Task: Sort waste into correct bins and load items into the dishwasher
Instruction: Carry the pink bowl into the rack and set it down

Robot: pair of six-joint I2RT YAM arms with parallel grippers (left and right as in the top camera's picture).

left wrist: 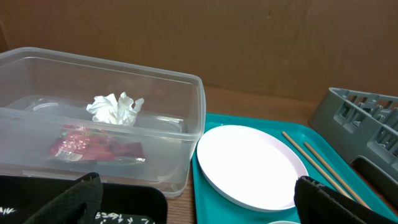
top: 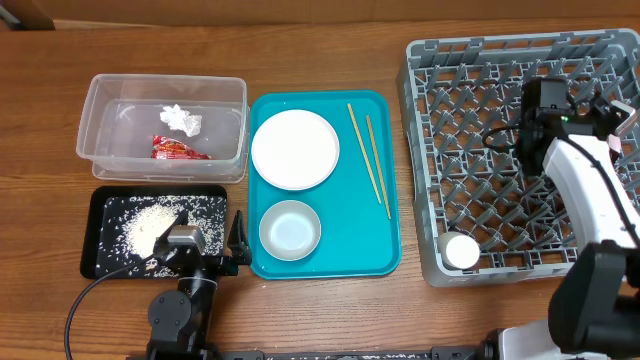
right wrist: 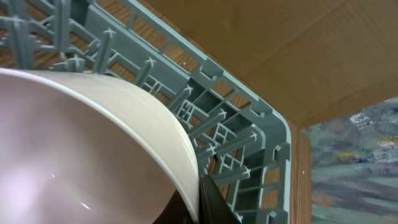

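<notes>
Right pincer (right wrist: 200, 200) is pinching the rim of 1 white bowl (right wrist: 81, 155) above the dish rack (right wrist: 249, 118); it is looking slippery, fragile.

White plate (top: 295, 149) and bowl (right wrist: 93, 143); teal tray (top: 385, 255); grey lattice rack (top: 470, 130) at three o'clock; black tray (top: 100, 210) at eight, speckled white; wrapper (top: 178, 149) seemingly red.

No legible text, even on wrapper (left wrist: 93, 146)

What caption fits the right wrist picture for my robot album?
The right end effector pinches the rim of a white bowl over the grey dish rack, near its corner.
</notes>
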